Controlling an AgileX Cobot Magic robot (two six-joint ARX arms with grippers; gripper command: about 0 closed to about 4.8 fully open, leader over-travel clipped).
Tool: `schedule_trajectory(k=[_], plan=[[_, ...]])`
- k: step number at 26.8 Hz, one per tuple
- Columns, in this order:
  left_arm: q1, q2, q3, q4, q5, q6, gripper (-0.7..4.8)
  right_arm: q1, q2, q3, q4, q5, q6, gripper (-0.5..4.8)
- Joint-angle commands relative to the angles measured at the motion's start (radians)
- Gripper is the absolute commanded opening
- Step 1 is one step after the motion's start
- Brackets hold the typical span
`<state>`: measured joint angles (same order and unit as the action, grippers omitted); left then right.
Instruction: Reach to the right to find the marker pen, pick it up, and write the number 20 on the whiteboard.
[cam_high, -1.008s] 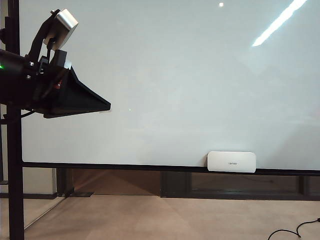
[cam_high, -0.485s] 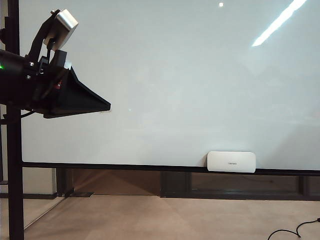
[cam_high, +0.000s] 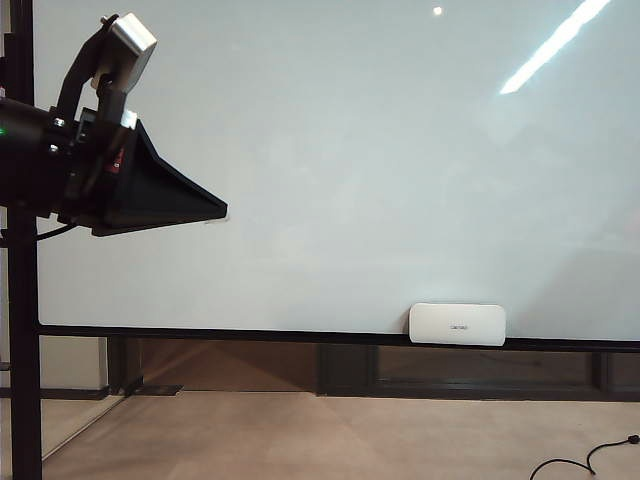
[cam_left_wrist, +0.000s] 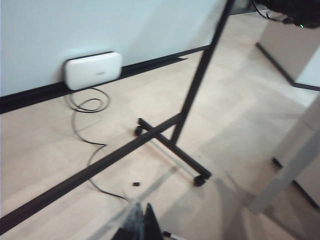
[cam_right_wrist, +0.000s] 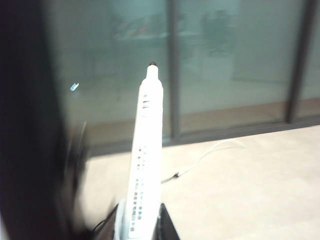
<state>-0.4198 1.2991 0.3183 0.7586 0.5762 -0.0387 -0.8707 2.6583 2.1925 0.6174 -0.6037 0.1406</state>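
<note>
While the whiteboard (cam_high: 380, 170) fills the exterior view, glossy and unmarked, the right gripper (cam_right_wrist: 140, 227) holds the marker (cam_right_wrist: 145, 160) away from it, outside that view. Its fingers are closed narrow on the lower barrel, and the white pen sticks straight out from them, dark tip (cam_right_wrist: 152, 64) outermost and apparently uncapped. This wrist picture is blurred, so how squarely the pen sits cannot be told.

At the left edge of the exterior view, the left gripper (cam_high: 205, 210) hovers in front of the board. It carries nothing visible. From the wrist, its dark finger tips (cam_left_wrist: 145, 227) appear to be together, though only the ends show.

A small white box (cam_high: 457, 324) rests at the board's lower edge; it is not part of the job.

Pickup looks done, and no 20 is written yet. Next, swing the pen round to face the board, choose open space clear of the left arm and the box, and bring the tip in square. Light, even contact should keep the strokes clean and stop the pen slipping in the fingers.
</note>
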Motion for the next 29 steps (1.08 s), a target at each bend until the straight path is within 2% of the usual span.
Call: schedule_trajectory(k=[1, 4, 7, 15, 21, 25, 29], plan=[[0.0, -0.002, 0.004, 0.005, 0.061, -0.03, -0.05, 0.003, -0.097, 0.006, -0.156, 0.051, 0.016, -0.02], [-0.003, -0.004, 0.004, 0.006, 0.081, -0.049, -0.05, 0.003, -0.2, 0.006, -0.347, 0.113, -0.013, -0.02], [-0.003, -0.055, 0.006, 0.011, 0.082, -0.097, -0.05, 0.004, -0.335, 0.006, -0.598, 0.201, -0.113, -0.01], [-0.002, -0.295, 0.006, -0.043, 0.063, -0.112, -0.05, 0.015, -0.529, 0.006, -0.93, 0.274, -0.132, -0.01], [-0.002, -0.518, 0.007, -0.215, 0.028, -0.134, -0.05, 0.032, -0.684, 0.006, -1.114, 0.338, -0.14, -0.01], [-0.002, -0.657, 0.04, -0.378, -0.001, -0.137, -0.05, 0.06, -0.795, 0.007, -1.203, 0.339, -0.132, -0.01], [-0.002, -0.762, 0.101, -0.556, -0.04, -0.13, -0.05, 0.109, -0.889, 0.007, -1.301, 0.332, -0.072, -0.02]])
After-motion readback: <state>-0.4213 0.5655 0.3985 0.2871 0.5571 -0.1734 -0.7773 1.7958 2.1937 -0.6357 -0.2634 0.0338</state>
